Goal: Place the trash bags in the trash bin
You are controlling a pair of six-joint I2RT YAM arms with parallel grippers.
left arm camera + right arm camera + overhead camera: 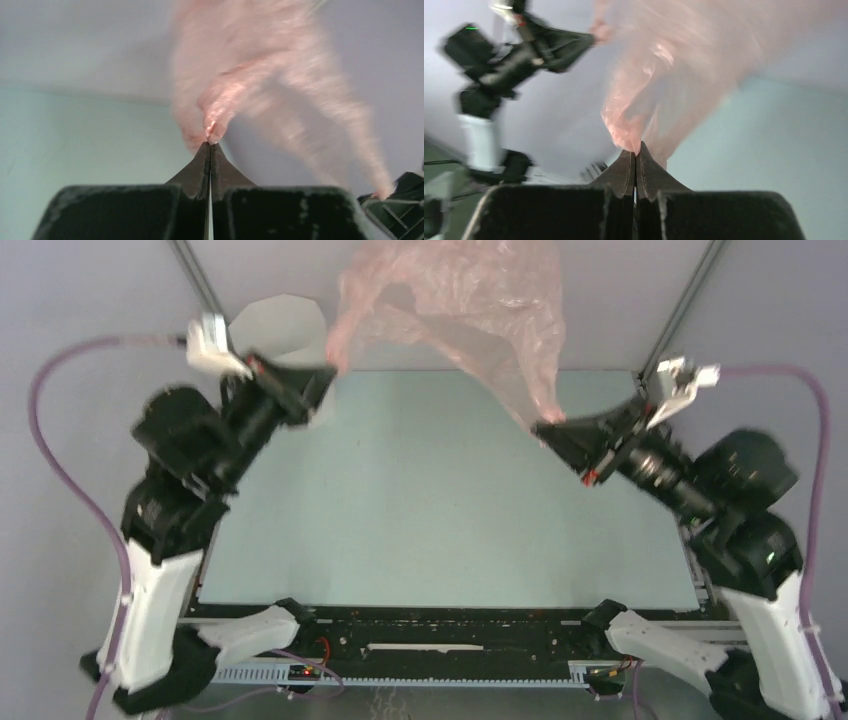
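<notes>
A pale-pink translucent trash bag (pixel 470 300) hangs stretched between both grippers above the table's far edge, blurred by motion. My left gripper (pixel 330 372) is shut on one end of the trash bag (pixel 220 110), pinched at the fingertips (pixel 210 145). My right gripper (pixel 540 428) is shut on the other end of the trash bag (pixel 639 115), at its tips (pixel 637 148). The white trash bin (pixel 278 328) stands at the far left, just behind my left gripper, partly hidden by it.
The pale green table mat (pixel 440 510) spreads between the two arms. Grey frame struts run off at the far left (pixel 195 275) and far right (pixel 690 300). The left arm (pixel 519 50) shows in the right wrist view.
</notes>
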